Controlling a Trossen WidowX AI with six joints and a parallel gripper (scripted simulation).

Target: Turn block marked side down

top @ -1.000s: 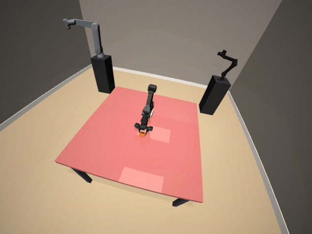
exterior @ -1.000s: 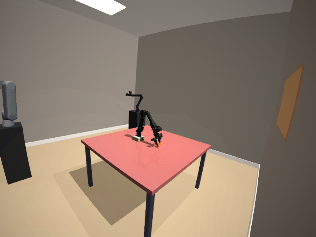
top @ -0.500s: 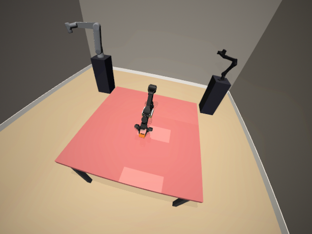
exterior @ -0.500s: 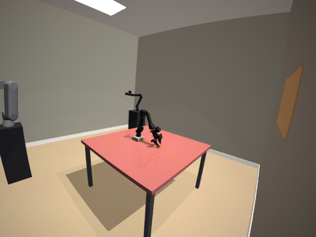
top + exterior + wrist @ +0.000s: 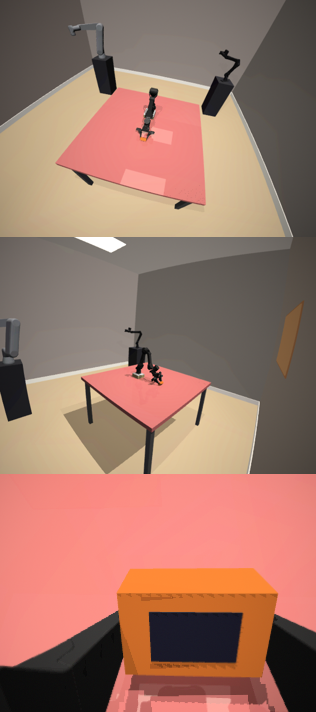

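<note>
An orange block (image 5: 197, 619) (image 5: 143, 139) (image 5: 160, 383) sits between my black fingers. Its marked side, a dark navy rectangle (image 5: 195, 637), faces the wrist camera. My gripper (image 5: 191, 619) (image 5: 144, 136) (image 5: 158, 380) is shut on the block, one finger on each side. It holds the block low over the red table (image 5: 101, 142) (image 5: 142, 400) (image 5: 75, 534), near the table's middle. In the top and exterior views I cannot tell whether the block touches the table top.
A paler square patch (image 5: 162, 136) lies on the table just right of the block, and another pale patch (image 5: 142, 181) lies near the front edge. Two black pedestals with other arms (image 5: 103, 73) (image 5: 217, 95) stand off the table's far corners.
</note>
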